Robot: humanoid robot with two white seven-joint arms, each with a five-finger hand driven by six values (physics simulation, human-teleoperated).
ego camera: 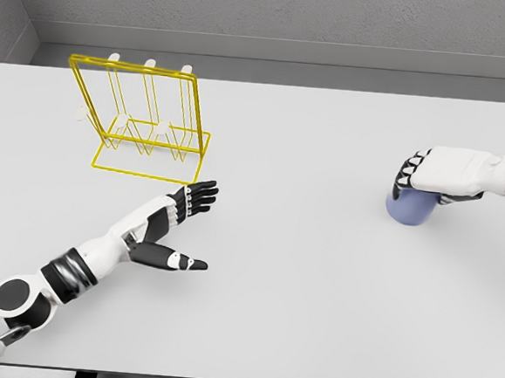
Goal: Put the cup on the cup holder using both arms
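One right hand (pixel 428 175) grips the blue cup (pixel 410 208), seemingly upright; left hand (pixel 176 214) lies released.

No readable text, labels, brand marks, numbers or signs anywhere in my head view. Checked the surfaces where print could sit: my cup (pixel 411 209), right of frame, is plain lavender w/ no logo; the yellow wire cup holder (pixel 144 121), upper left, carries no tag; the white table (pixel 316 273) is unmarked; my arm and hand shells, white and black, show no lettering I can make out; the grey wall (pixel 274 20) along the top is bare of signs.
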